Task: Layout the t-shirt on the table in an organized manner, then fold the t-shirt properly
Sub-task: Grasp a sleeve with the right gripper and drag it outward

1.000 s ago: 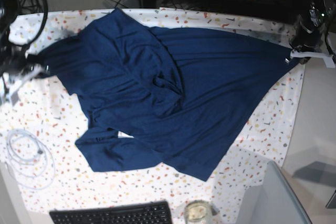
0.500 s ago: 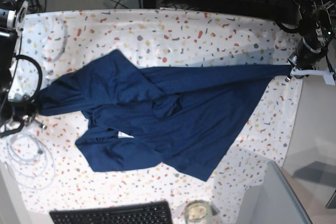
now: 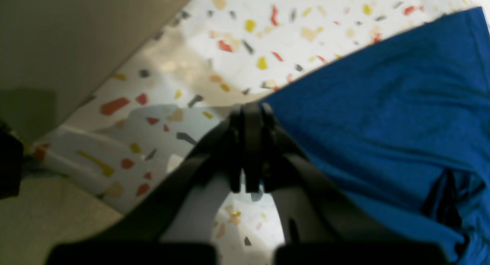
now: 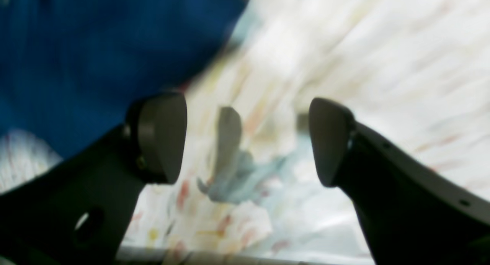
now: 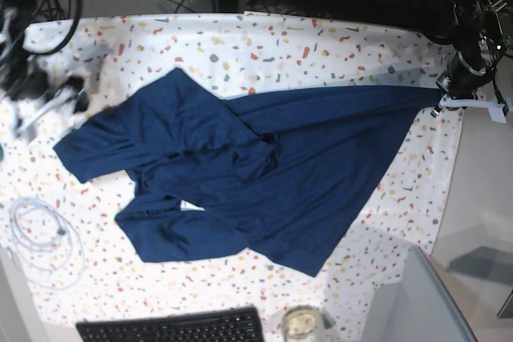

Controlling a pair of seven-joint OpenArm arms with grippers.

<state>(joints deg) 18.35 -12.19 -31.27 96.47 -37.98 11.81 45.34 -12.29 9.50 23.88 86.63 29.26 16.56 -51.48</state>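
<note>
At right edge the left gripper (image 5: 446,94) is pinching the t-shirt (image 5: 264,174) corner; the right gripper (image 4: 247,140) is hanging wide, gripping nothing.

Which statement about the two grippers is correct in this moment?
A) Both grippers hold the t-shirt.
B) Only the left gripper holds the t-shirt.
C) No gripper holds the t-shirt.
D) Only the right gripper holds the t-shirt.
B: the left gripper is shut on a corner of the t-shirt, while the right gripper stands open over the table with nothing between its pads.

The speckled tabletop (image 5: 321,46) carries the crumpled t-shirt (image 5: 264,174) across its middle, a white cable coil (image 5: 44,242) near left, and a black keyboard (image 5: 172,327) and glass jar (image 5: 302,324) at the near edge.
</note>
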